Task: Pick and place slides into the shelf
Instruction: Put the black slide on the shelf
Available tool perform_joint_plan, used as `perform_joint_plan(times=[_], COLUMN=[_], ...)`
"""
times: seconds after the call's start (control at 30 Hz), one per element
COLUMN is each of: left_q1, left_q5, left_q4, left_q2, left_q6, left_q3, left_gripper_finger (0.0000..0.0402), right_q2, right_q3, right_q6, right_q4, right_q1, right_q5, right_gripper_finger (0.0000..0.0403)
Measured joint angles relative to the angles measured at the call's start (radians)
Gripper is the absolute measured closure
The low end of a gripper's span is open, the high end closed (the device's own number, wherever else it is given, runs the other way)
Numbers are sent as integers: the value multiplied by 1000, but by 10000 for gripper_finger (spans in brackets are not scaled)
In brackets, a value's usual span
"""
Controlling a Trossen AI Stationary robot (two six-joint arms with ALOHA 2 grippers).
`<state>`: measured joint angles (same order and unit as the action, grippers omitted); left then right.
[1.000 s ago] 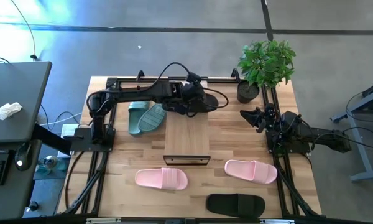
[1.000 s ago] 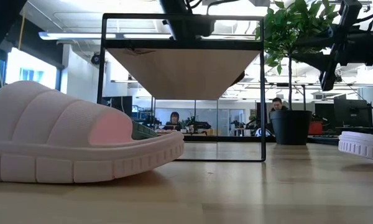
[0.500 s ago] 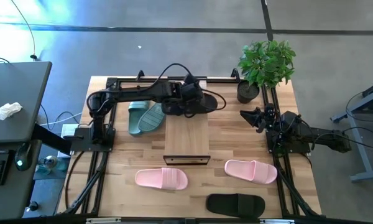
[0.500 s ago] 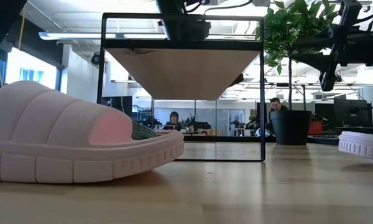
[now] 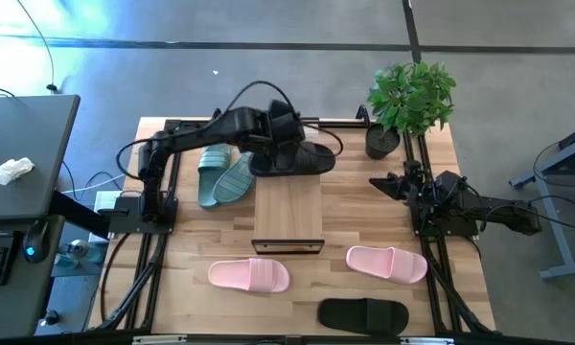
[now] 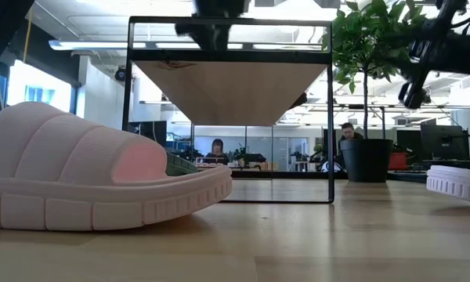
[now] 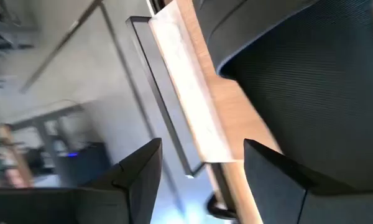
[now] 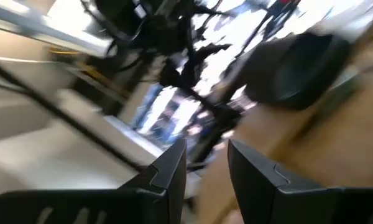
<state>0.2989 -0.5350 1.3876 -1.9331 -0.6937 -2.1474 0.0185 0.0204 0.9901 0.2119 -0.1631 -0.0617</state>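
Plant [image 5: 410, 96] stands to the right of the shelf [image 5: 287, 213]; open left hand [image 5: 280, 129] above black slide [image 5: 297, 161].

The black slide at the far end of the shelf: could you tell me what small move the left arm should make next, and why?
Probably lift the left gripper clear. The black slide already lies on the far end of the shelf, and the open fingers hold nothing.

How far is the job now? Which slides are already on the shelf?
One black slide lies at the far end of the shelf, the left gripper above it. Still on the table: two green slides, two pink slides and one black one. The right gripper is starting to move.
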Motion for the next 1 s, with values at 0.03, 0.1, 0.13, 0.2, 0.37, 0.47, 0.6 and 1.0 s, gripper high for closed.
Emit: perform_joint_plan(times=[0.03, 0.1, 0.13, 0.2, 0.37, 0.47, 0.6, 1.0], left_q1=[0, 0, 0, -1, -37, -77, -134, -191], left_q5=[28, 92, 125, 178, 267, 278, 277, 270], left_q4=[33, 98, 128, 174, 175, 186, 182, 184], left_q2=[0, 0, 0, 0, 45, 70, 91, 90], left_q6=[27, 78, 98, 132, 153, 177, 184, 219], left_q3=[-32, -94, -125, -184, -192, -195, -194, -194], left_gripper_finger=[193, 198, 201, 208, 225, 233, 240, 243], right_q2=[0, 0, 0, 0, 3, 25, 112, 688], right_q3=[0, 1, 6, 34, 169, 293, 474, 721], right_q6=[43, 143, 205, 326, 442, 439, 399, 418], right_q4=[22, 71, 81, 60, -172, -370, -622, -770], right_q1=[0, 0, 0, 2, 62, 121, 206, 626], right_q5=[-40, -133, -184, -269, -350, -337, -277, -193], right_gripper_finger=[295, 295, 295, 295, 295, 295, 295, 295])
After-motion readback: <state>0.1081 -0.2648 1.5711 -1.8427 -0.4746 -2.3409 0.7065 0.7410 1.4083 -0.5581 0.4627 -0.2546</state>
